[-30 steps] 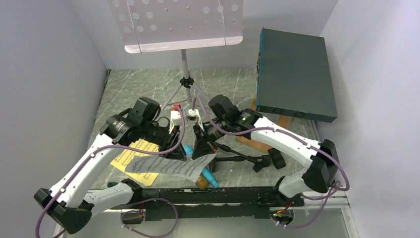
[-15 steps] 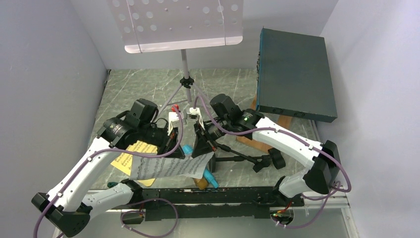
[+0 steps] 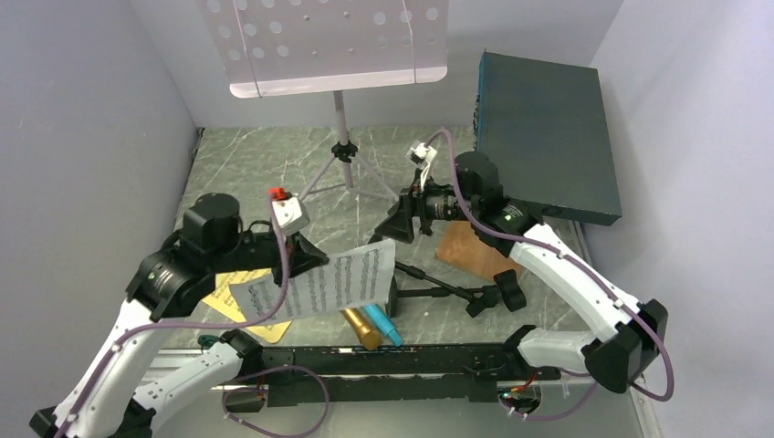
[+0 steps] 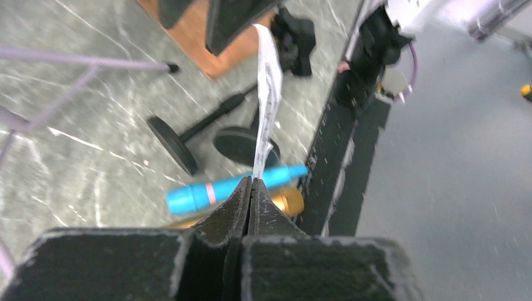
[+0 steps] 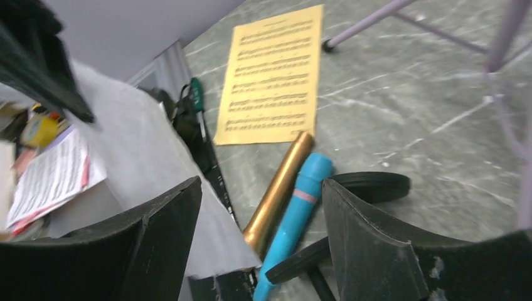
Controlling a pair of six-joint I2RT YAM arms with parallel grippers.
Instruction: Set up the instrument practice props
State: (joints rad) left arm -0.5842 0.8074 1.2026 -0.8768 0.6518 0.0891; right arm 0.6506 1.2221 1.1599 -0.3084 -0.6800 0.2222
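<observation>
My left gripper (image 3: pixel 313 259) (image 4: pixel 251 182) is shut on the white sheet-music page (image 3: pixel 333 281), which hangs above the table and shows edge-on (image 4: pixel 268 94) in the left wrist view. My right gripper (image 3: pixel 402 221) (image 5: pixel 260 185) stands open and apart from the page, with nothing between its fingers. The yellow page (image 3: pixel 228 297) (image 5: pixel 273 75) lies flat on the table. Gold (image 3: pixel 361 328) (image 5: pixel 279 188) and blue (image 3: pixel 383 323) (image 5: pixel 300 204) microphones lie side by side under the white page. Two black round-based mic holders (image 3: pixel 452 292) (image 4: pixel 172 144) lie tipped over. The pale perforated music desk (image 3: pixel 329 41) stands on its tripod (image 3: pixel 345 173) at the back.
A large dark teal box (image 3: pixel 546 137) leans at the back right, over a flat brown board (image 3: pixel 470 251). A black rail (image 3: pixel 392 360) runs along the near table edge. Grey walls close in on the left, back and right.
The right gripper let go of the white page, opened and drew back toward the teal box. The left gripper closed on the page and pulled it up and to the left.
</observation>
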